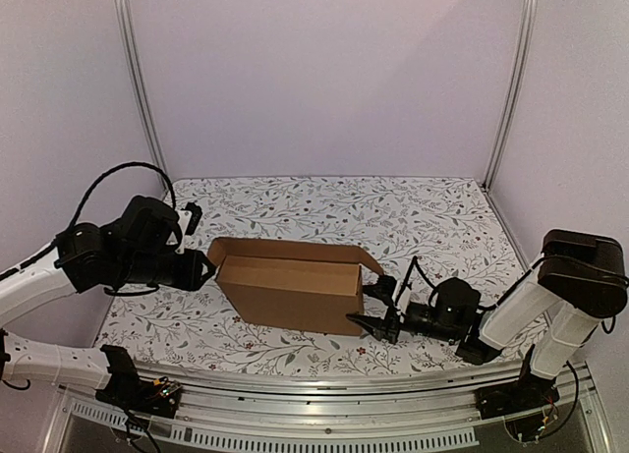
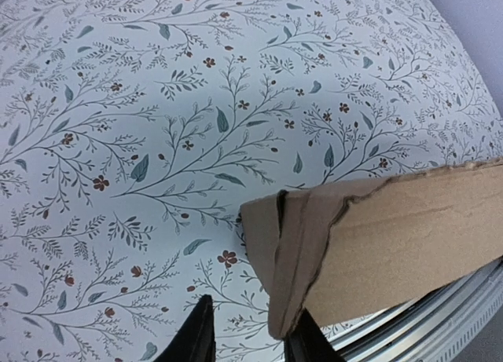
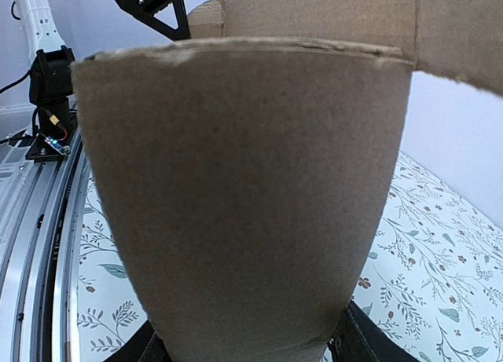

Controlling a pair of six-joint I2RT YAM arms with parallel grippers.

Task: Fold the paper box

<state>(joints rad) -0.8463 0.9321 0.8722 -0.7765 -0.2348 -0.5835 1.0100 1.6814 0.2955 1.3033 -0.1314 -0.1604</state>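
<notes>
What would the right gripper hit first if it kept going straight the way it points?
The paper box: its right end flap stands directly ahead of the right gripper, filling the wrist view; whether they already touch is unclear.

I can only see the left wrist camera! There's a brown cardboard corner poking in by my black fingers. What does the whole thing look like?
Observer: From above it is a long, plain brown corrugated cardboard box, already box-shaped, lying crosswise on the white table printed with leaves and little flowers.
Operator: Is my other arm helping too?
Observer: Yes. The right gripper is at the opposite end of the box from your left gripper.
</notes>
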